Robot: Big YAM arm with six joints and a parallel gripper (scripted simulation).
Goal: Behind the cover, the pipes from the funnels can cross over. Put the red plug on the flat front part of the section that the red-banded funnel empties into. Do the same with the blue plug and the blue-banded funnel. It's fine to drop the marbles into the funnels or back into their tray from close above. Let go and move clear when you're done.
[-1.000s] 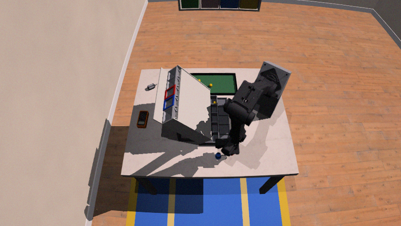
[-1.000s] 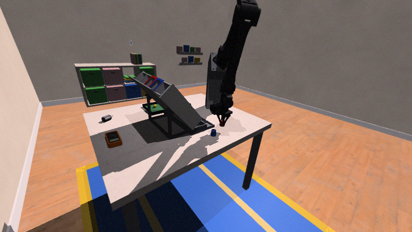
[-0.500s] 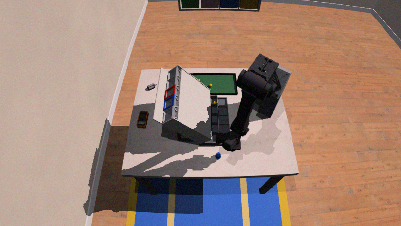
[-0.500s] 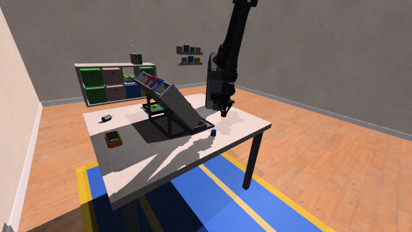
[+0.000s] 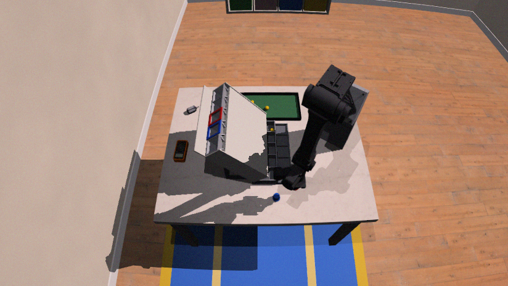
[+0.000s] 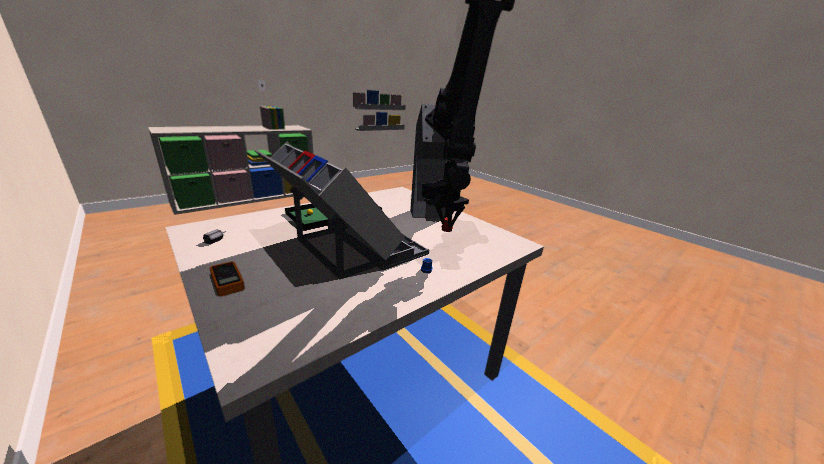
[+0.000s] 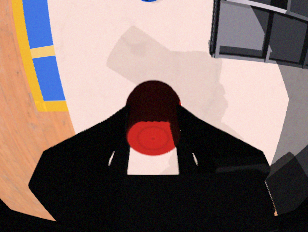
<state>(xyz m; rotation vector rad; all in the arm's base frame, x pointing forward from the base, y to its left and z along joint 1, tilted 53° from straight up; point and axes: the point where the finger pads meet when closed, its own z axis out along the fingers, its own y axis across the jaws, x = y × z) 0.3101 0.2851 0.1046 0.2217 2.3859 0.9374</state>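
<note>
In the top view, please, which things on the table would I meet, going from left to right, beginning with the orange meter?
Orange meter → grey cylindrical object → blue-banded funnel → blue plug

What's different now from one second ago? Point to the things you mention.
The arm (image 5: pixel 308 142) (image 6: pixel 467 74) swung, and its gripper (image 6: pixel 448 223) (image 7: pixel 153 113) lifted the red plug (image 6: pixel 447 226) (image 7: pixel 153 138) higher off the table, keeping hold of it. The blue plug (image 5: pixel 276 196) (image 6: pixel 426 265) and orange meter (image 5: pixel 180 150) (image 6: pixel 226 278) stayed put.
</note>
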